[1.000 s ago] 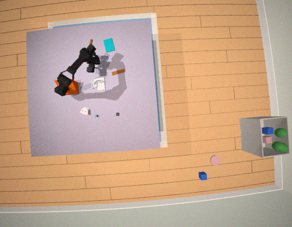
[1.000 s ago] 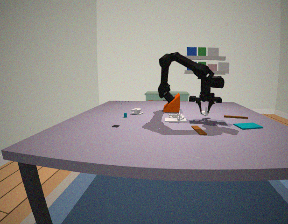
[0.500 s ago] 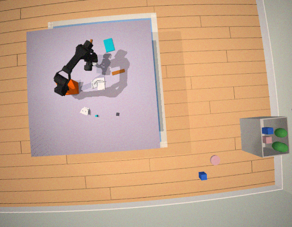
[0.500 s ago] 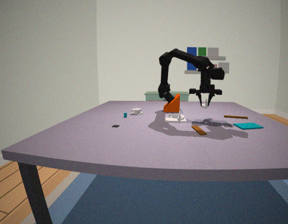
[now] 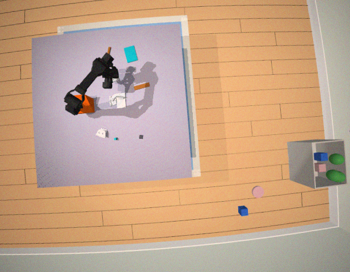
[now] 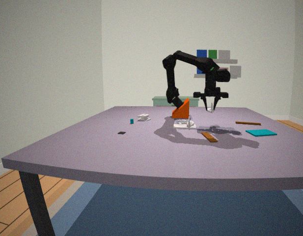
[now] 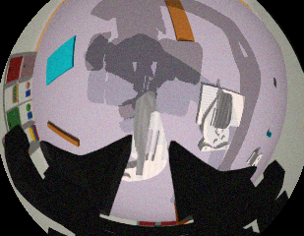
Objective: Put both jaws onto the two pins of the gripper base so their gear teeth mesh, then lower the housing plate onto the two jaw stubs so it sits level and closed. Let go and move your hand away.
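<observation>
My gripper (image 6: 209,109) (image 7: 152,142) is shut on a white jaw (image 6: 211,105) (image 7: 145,118) and holds it above the table. Its upright fin rises between the fingers, and its broad foot shows below them. The white gripper base (image 5: 121,103) (image 6: 184,127) (image 7: 235,98) stands on the table, to the right of the held jaw in the wrist view. A second jaw (image 6: 189,123) (image 7: 223,112) with an upright fin appears to sit on it; whether it is fully on its pin is too small to tell. The white housing plate (image 5: 101,133) (image 6: 143,116) (image 7: 253,157) lies apart on the table.
A cyan slab (image 5: 130,54) (image 6: 261,132) (image 7: 62,61) and two orange-brown bars (image 5: 142,86) (image 6: 209,137) (image 7: 180,21) (image 7: 63,134) lie around the work area. A small cyan piece (image 5: 116,138) (image 6: 131,121) and a dark square (image 5: 140,136) (image 6: 122,132) lie near the housing plate.
</observation>
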